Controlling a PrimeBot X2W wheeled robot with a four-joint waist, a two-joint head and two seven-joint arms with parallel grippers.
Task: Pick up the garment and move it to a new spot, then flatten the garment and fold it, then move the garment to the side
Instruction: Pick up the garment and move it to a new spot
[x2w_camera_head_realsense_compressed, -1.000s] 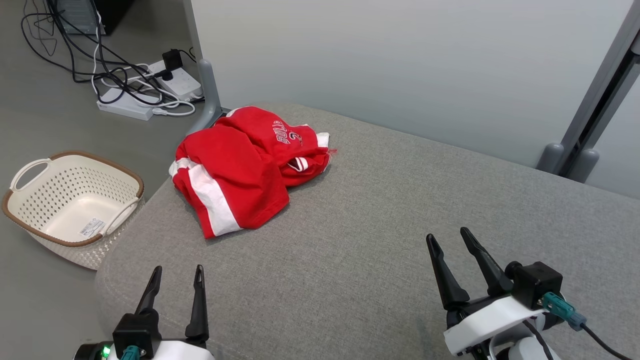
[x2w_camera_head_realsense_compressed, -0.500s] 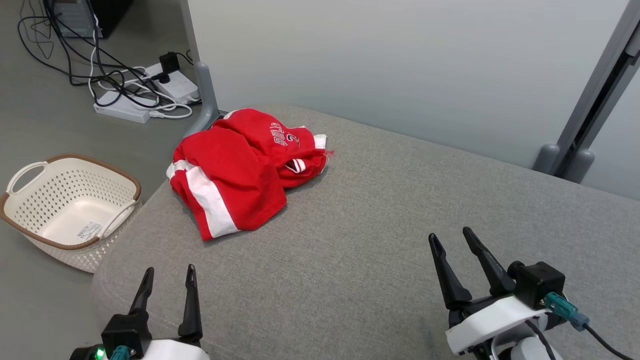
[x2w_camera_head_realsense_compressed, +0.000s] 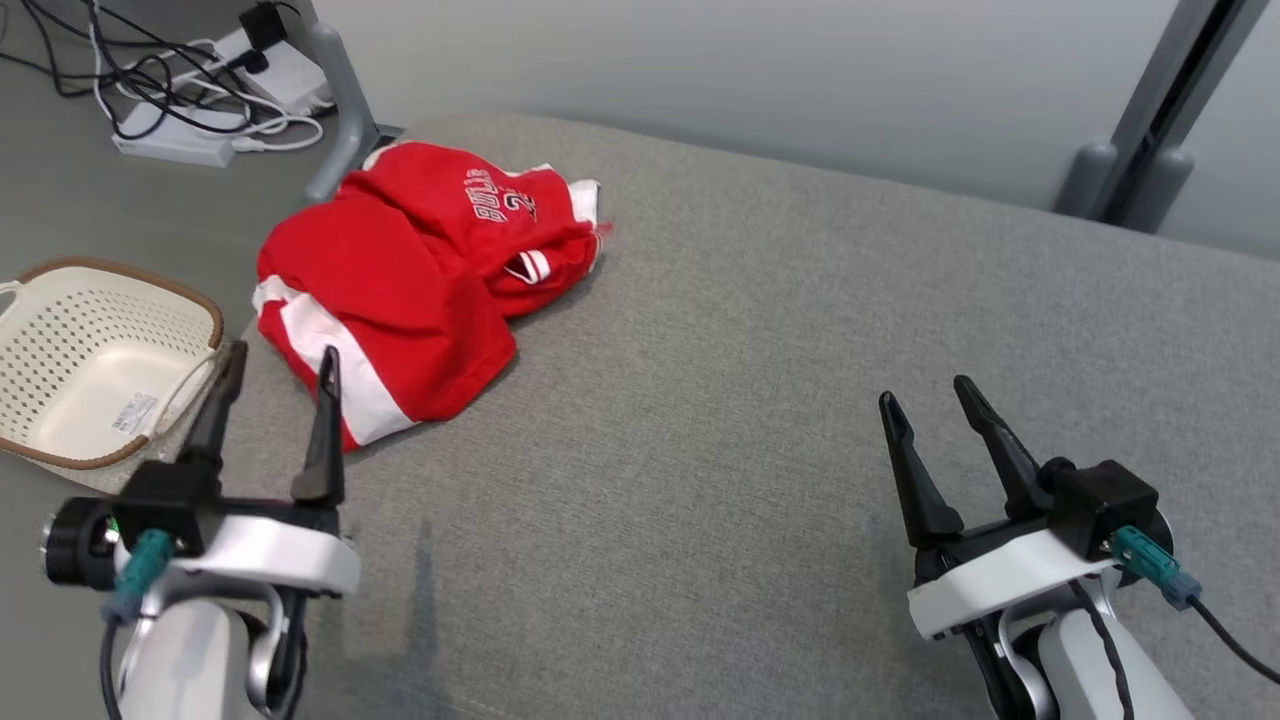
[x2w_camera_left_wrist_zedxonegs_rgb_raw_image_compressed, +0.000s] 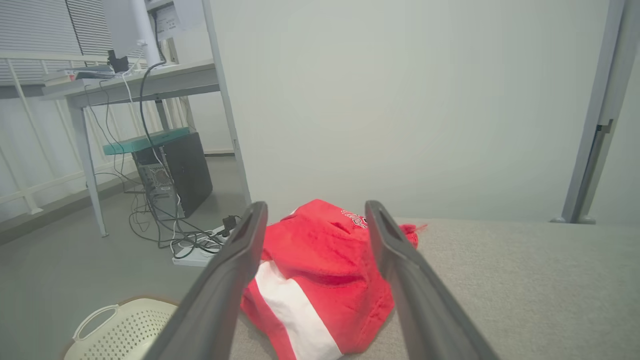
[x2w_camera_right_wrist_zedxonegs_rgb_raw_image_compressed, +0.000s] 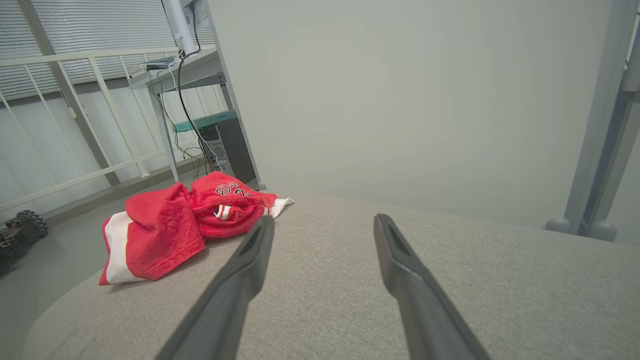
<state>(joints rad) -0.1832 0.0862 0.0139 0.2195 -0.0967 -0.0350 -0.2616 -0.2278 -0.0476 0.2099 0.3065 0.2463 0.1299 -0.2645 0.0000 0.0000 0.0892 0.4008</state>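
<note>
left tool (x2w_camera_head_realsense_compressed: 283, 350): fingers apart, empty, lower left | right tool (x2w_camera_head_realsense_compressed: 924, 390): fingers apart, empty, lower right | garment (x2w_camera_head_realsense_compressed: 400, 280): crumpled heap, upper left on grey cushion (x2w_camera_head_realsense_compressed: 750, 400), just up-frame of left tool, long axis lower-left to upper-right | nearer arm: left

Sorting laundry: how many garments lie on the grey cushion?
1: a crumpled red jersey T-shirt with white sleeves, at the far left corner of the grey fabric cushion, ahead of the open left gripper. Its folds could hide something smaller.
</note>
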